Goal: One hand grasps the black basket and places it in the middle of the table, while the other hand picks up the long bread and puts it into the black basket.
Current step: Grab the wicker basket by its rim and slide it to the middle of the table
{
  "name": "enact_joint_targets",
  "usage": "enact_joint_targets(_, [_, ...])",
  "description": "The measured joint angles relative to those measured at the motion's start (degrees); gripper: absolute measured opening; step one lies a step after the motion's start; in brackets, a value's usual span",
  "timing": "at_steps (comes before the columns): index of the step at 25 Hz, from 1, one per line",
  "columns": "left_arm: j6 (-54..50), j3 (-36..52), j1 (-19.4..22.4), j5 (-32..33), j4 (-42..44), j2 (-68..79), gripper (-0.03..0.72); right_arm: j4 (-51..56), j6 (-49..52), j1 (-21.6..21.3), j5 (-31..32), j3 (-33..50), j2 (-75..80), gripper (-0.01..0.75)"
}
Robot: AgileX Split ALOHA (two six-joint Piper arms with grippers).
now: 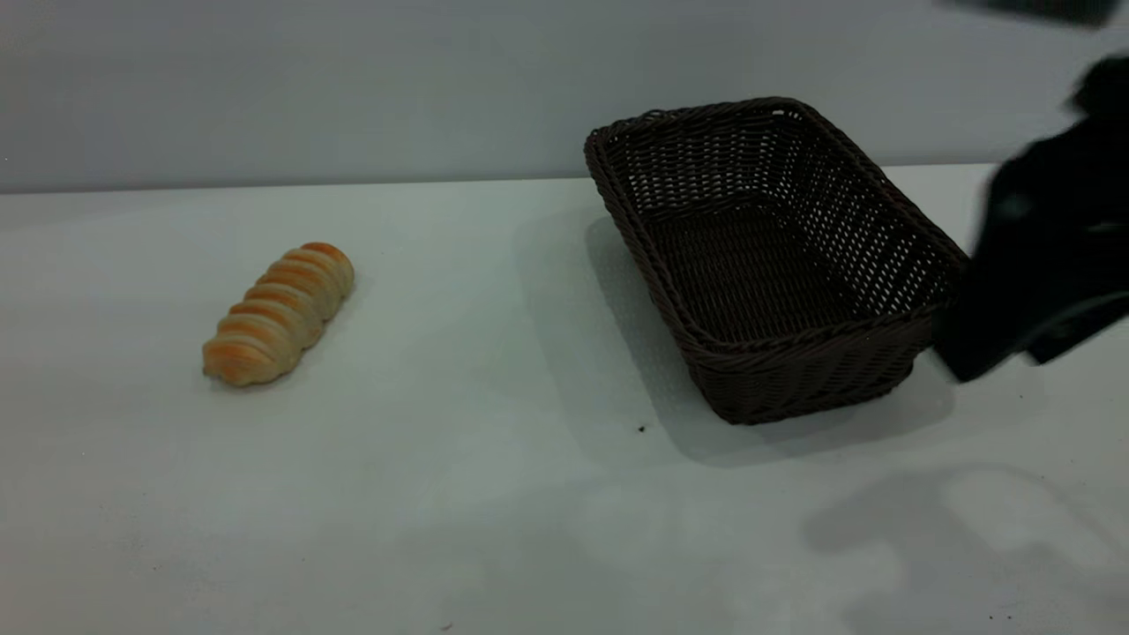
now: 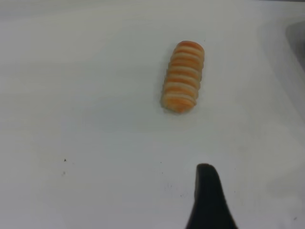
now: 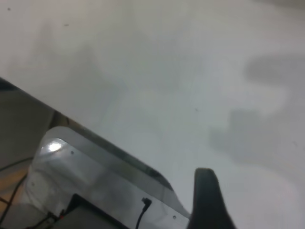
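Note:
The black basket [image 1: 776,265] stands empty on the table [image 1: 494,494], right of the middle. The long bread [image 1: 280,313] lies on the table at the left, well apart from the basket; it also shows in the left wrist view [image 2: 184,76]. My right gripper [image 1: 983,348] is a dark blur just beside the basket's near right corner, not touching it as far as I can see. In the right wrist view only one finger [image 3: 206,200] shows over bare table. My left gripper [image 2: 238,200] hovers short of the bread, with one finger [image 2: 208,195] in view and nothing in it.
The table's edge [image 3: 95,138] with grey equipment and cables below shows in the right wrist view. A pale wall runs behind the table. A small dark speck [image 1: 641,429] lies near the basket's front.

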Motion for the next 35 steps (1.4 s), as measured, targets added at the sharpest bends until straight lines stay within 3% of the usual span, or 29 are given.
enact_joint_targets(11, [0.3,0.0,0.0,0.8,0.0,0.1,0.522,20.6,7.8,0.6,-12.6,-1.7,13.3,0.523])
enact_joint_targets(16, [0.3,0.0,0.0,0.9,0.0,0.1,0.522,29.8,13.7,0.6,-21.1,-1.7,17.5,0.523])
enact_joint_targets(25, [0.3,0.0,0.0,0.9,0.0,0.1,0.522,32.7,21.5,0.6,-30.9,-1.8,21.0,0.523])
enact_joint_targets(35, [0.3,0.0,0.0,0.6,0.1,0.1,0.522,39.2,22.7,0.6,-38.4,-2.3,26.0,0.501])
